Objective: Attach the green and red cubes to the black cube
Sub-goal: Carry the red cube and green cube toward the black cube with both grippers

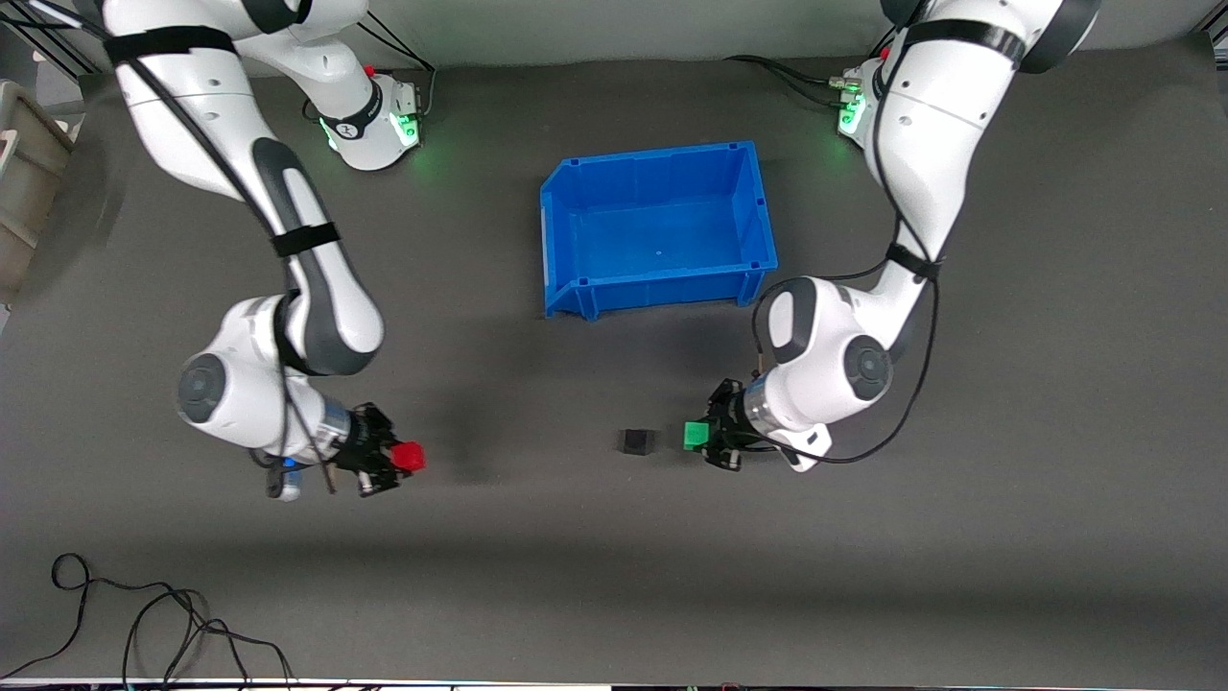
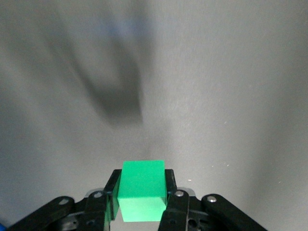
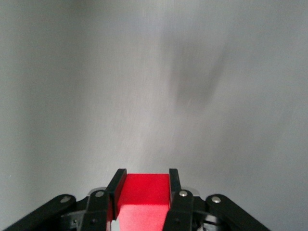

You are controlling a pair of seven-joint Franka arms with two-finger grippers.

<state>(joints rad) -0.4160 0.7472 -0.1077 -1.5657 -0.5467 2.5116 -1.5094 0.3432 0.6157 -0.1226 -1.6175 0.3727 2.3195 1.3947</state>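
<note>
A small matte black cube (image 1: 636,440) sits on the dark table, nearer the front camera than the blue bin. My left gripper (image 1: 708,437) is shut on the green cube (image 1: 696,434), held just beside the black cube toward the left arm's end; in the left wrist view the green cube (image 2: 142,189) sits between the fingers (image 2: 172,185). My right gripper (image 1: 395,459) is shut on the red cube (image 1: 410,457), a good way from the black cube toward the right arm's end; the right wrist view shows the red cube (image 3: 143,195) between the fingers. The black cube is out of both wrist views.
An open blue bin (image 1: 576,202) stands mid-table, farther from the front camera than the black cube. Loose black cables (image 1: 144,614) lie near the table's front edge at the right arm's end. A beige container (image 1: 24,182) sits off the table edge there.
</note>
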